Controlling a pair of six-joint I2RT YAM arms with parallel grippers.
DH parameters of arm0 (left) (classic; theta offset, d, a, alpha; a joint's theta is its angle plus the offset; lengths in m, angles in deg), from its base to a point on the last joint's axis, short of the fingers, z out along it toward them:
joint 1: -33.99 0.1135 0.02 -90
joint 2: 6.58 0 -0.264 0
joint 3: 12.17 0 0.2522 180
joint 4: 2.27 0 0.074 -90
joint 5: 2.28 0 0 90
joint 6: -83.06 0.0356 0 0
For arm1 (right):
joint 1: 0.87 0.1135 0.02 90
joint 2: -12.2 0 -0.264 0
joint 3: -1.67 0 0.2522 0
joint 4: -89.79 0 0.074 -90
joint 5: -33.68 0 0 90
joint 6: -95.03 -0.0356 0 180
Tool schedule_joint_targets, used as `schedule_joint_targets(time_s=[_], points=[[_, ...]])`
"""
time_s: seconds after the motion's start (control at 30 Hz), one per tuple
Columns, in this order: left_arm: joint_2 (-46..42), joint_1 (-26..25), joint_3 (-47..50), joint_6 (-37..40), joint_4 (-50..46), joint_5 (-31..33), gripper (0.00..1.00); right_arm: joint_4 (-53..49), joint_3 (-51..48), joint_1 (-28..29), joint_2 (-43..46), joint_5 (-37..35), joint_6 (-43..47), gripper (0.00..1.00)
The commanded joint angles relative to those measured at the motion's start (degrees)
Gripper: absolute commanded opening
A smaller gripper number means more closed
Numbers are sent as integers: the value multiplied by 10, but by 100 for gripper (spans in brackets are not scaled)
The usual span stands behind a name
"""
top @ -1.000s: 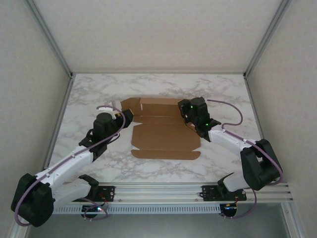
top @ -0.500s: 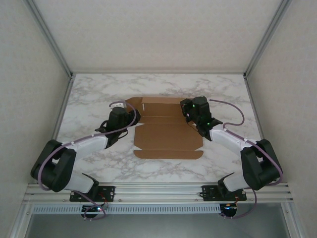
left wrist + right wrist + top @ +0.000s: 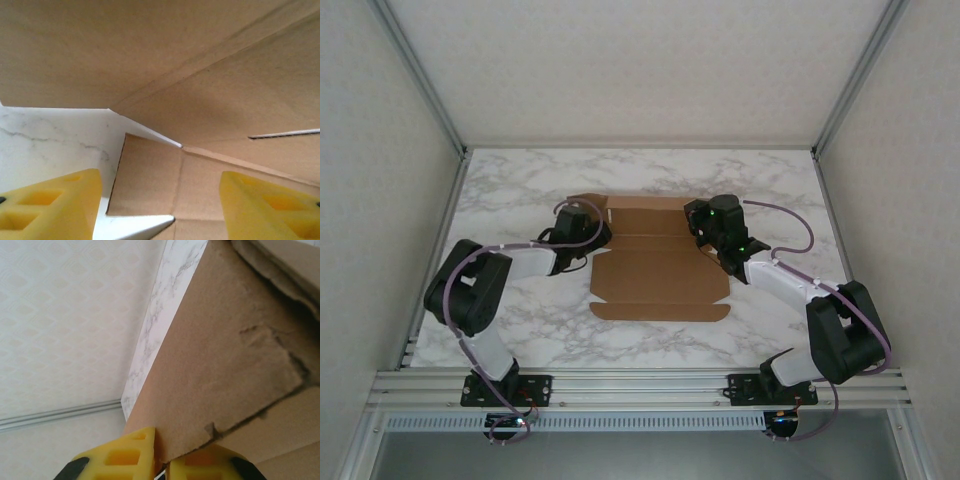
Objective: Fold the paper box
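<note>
Paper box (image 3: 658, 270) flap pinched between the right gripper's (image 3: 161, 454) closed yellow fingers, centre-right in the overhead frame. The left gripper (image 3: 160, 195) hangs fingers apart at the sheet's upper-left corner. The cardboard lies mid-frame on the marble table (image 3: 510, 190).

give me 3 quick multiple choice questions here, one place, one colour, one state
1. Where does the paper box lie? A) on the marble table B) on the metal rail C) leaning on the back wall
2. What colour are the fingers? A) blue B) yellow C) red
3. How do the right fingers stand? A) wide open over bare table B) shut on nothing C) shut on a box flap
1 A, top view shows it on the marble; 2 B, yellow in both wrist views; 3 C, a cardboard edge is pinched between them.
</note>
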Motion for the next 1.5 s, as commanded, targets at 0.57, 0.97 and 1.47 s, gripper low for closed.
schedule_joint_targets(time_s=[0.57,0.97,1.47], points=[[42,-5,-71,85,-95,5,66,-20,-18,-3,20,7,37,11],[-2,-2,-39,99,-79,24,69,-26,-33,-3,25,-13,56,10],[55,-9,-64,85,-61,-58,69,-25,-28,-3,24,-3,47,10]])
